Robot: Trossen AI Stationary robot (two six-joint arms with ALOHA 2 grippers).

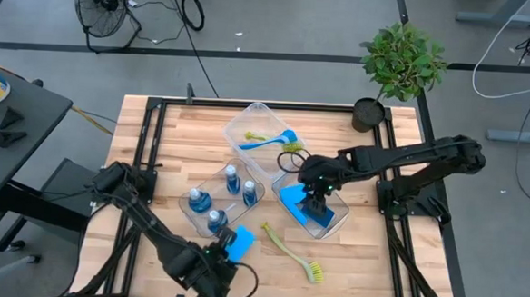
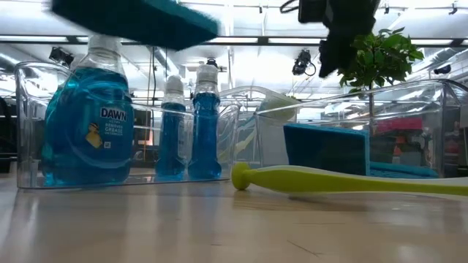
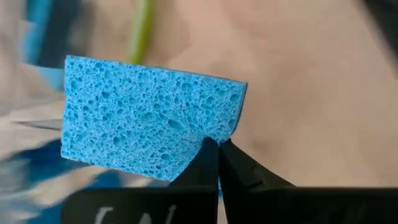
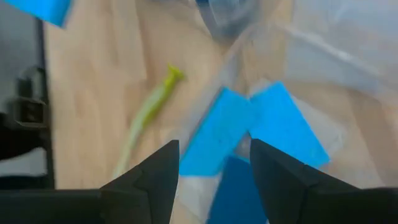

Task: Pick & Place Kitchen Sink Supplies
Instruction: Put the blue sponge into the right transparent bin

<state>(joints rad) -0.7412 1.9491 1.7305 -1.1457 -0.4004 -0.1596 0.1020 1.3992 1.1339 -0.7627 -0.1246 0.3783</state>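
- Light-blue sponge [image 3: 149, 127] pinched at one edge by left gripper [image 3: 217, 149], held in the air above the tabletop [image 1: 368, 263], just beside the bottle bin [image 1: 210, 184] in the high view.
- Probably light, soft, porous; compresses under pinch, no slip risk, not fragile. Edge grip lets it droop or swing; firmer hold likely across the middle of the flat faces.
- Left fingers [image 3: 202, 163] closed nearly together on the sponge's edge, tips almost touching.
- Yellow-green dish brush [image 1: 291, 252] flat on tabletop, between left gripper and the sponge bin [image 1: 338, 221]. Probably light and stiff, slick plastic handle; best taken mid-handle, across its width.
- Bottles of blue liquid [image 1: 215, 199] upright in bottle bin; heavier, smooth sides.
- Right gripper [image 4: 214, 165] hangs over sponge bin, pointing down at the blue sponges [image 4: 261, 130] inside.
- Right fingers [image 4: 158, 168] spread apart, holding nothing, apparently touching nothing.
- Blue brush [image 1: 273, 142] and a yellow-green one lie in far bin [image 1: 248, 116].
- Potted plant [image 1: 398, 69] at far corner, well apart.
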